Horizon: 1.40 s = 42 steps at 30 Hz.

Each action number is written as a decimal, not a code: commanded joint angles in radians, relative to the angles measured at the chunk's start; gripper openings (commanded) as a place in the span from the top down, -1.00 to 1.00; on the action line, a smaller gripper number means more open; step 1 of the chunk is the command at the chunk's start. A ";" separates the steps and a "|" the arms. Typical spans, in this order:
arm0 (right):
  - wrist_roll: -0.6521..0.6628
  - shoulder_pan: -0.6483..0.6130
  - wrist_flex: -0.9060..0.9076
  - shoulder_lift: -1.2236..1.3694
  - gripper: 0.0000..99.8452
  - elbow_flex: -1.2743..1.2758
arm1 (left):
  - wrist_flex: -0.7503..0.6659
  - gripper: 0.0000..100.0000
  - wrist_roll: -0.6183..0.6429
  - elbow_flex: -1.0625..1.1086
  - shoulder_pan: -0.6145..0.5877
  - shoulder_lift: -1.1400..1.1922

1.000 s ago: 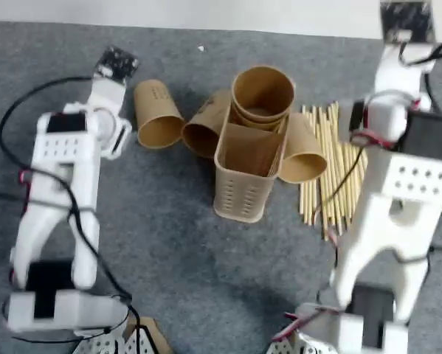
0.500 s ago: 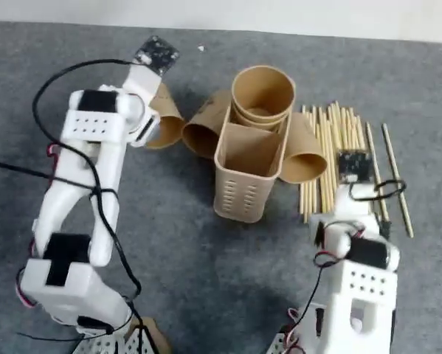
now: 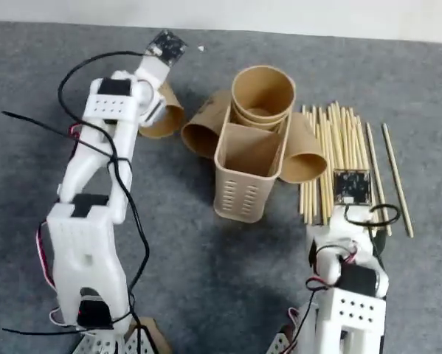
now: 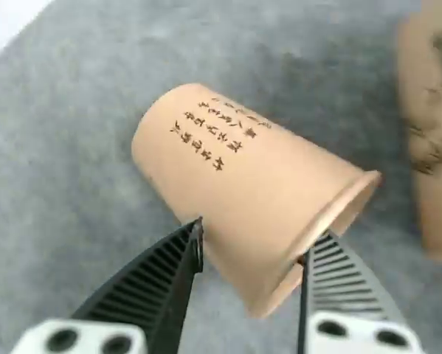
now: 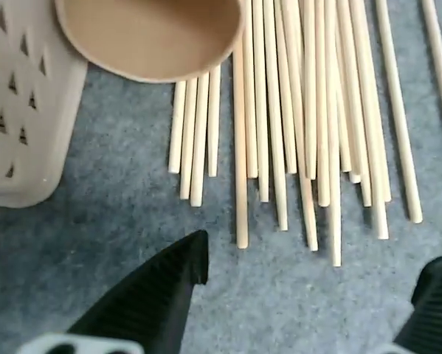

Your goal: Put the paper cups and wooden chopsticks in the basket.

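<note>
Squeezing hard could squash the cup [image 4: 243, 158], at 10 o'clock from the basket [image 3: 239, 195], between the open jaws of the left gripper [image 4: 251, 243]; the right gripper [image 5: 316, 258], jaws wide apart, might scatter the chopsticks [image 5: 309, 110] at 3 o'clock.

Stacked cups [image 3: 263, 92] upright in basket [image 3: 239, 195]; chopsticks [image 3: 339, 147] flat nr it.

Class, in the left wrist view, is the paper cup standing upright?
No, the paper cup lies on its side, its rim end between the fingers of the open left gripper.
</note>
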 commanded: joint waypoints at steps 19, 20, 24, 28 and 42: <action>-0.011 -0.094 -0.033 -0.074 0.18 0.088 | 0.071 1.00 0.071 -0.750 -0.136 0.420; -0.011 -0.097 -0.054 -0.074 0.18 0.104 | 0.101 0.99 0.083 -0.786 -0.130 0.420; -0.011 -0.101 -0.131 -0.074 0.18 0.154 | 0.282 0.99 0.087 -0.969 -0.090 0.418; -0.011 -0.101 -0.147 -0.074 0.18 0.166 | 0.554 0.99 0.089 -1.213 -0.033 0.415; -0.011 -0.102 -0.148 -0.074 0.18 0.166 | 0.806 0.99 0.164 -0.576 0.325 -0.573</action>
